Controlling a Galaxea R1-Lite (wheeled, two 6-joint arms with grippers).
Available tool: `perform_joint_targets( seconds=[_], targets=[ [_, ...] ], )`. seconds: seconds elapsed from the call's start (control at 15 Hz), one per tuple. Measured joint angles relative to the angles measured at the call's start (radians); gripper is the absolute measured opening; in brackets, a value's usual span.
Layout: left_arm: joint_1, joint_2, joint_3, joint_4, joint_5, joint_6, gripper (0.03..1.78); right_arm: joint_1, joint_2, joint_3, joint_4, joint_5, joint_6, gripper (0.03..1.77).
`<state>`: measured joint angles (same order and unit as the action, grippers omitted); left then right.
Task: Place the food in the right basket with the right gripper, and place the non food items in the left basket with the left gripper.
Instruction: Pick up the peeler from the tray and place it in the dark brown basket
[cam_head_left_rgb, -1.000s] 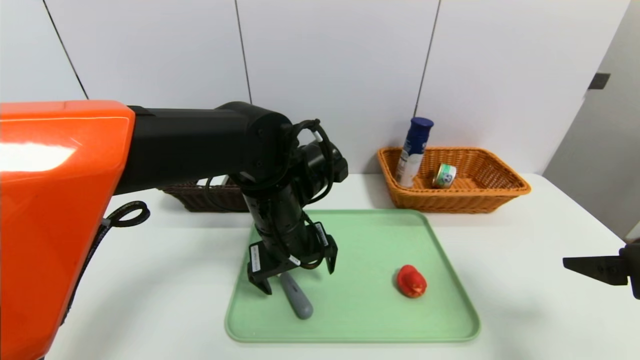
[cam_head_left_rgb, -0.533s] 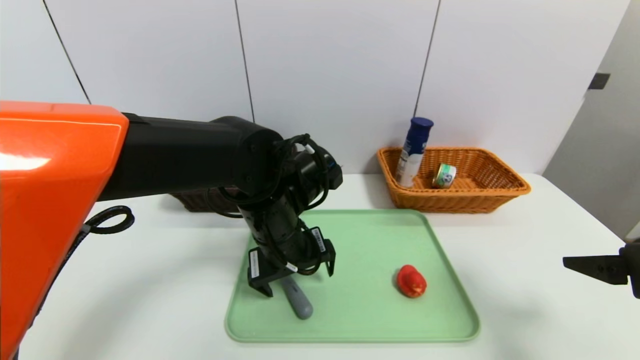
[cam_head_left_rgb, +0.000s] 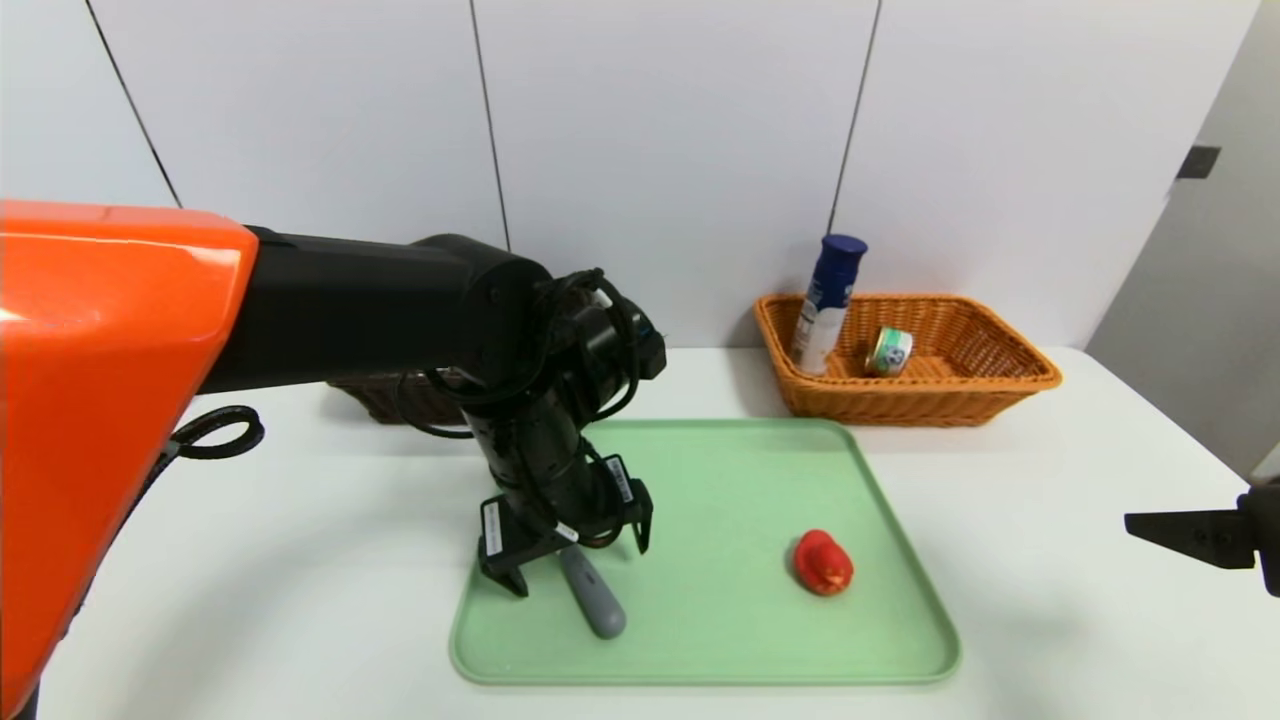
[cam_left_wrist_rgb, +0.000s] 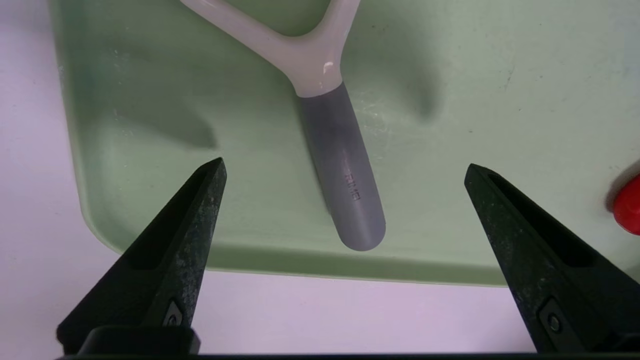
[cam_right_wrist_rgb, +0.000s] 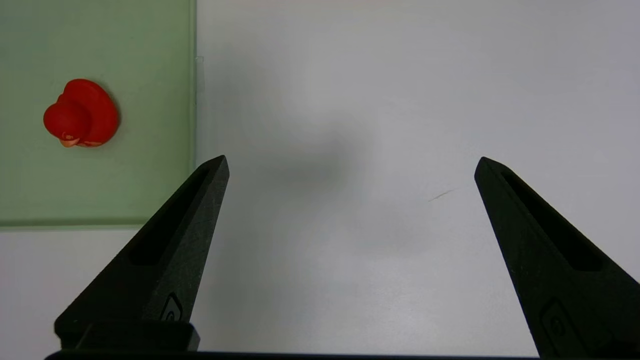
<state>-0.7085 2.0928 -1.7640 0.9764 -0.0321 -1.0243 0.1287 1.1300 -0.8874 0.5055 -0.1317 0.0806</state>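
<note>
Left gripper (cam_head_left_rgb: 578, 561) points steeply down over the near-left part of the green tray (cam_head_left_rgb: 720, 460), fingers spread wide, nothing held; the peeler (cam_left_wrist_rgb: 325, 115) lies on the tray between the two fingertips, touching neither. Peeler: white Y-shaped head toward the far side, grey handle toward the near edge of the tray; embossed lettering on the handle, too small to read. Red object (cam_head_left_rgb: 823, 562) sits on the right half of the tray, well apart from the peeler. Right gripper (cam_right_wrist_rgb: 350, 165) hovers over bare white table (cam_head_left_rgb: 1080, 560) at the near right, fingers wide apart, empty. Right basket (cam_head_left_rgb: 905, 355), far right by the wall, holds the bottle (cam_head_left_rgb: 825, 305) leaning at its left end and the can (cam_head_left_rgb: 888, 351) just beside it; labels on both not legible. Left basket (cam_head_left_rgb: 395, 395) is at far left, mostly hidden behind the left arm; contents not visible.
</note>
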Motion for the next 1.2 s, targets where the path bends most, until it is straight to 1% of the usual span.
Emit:
perform_joint_targets(
  seconds=[1.0,1.2],
  targets=[
    [0.015,0.044,-0.012,0.003,0.001,0.006,1.69,0.000,0.013,-0.005,-0.002,0.000,-0.001,1.70],
    [0.014,0.057,-0.030,0.043,0.004,0.019,1.69,0.000,0.016,-0.003,-0.002,0.002,0.000,1.70]
  ],
)
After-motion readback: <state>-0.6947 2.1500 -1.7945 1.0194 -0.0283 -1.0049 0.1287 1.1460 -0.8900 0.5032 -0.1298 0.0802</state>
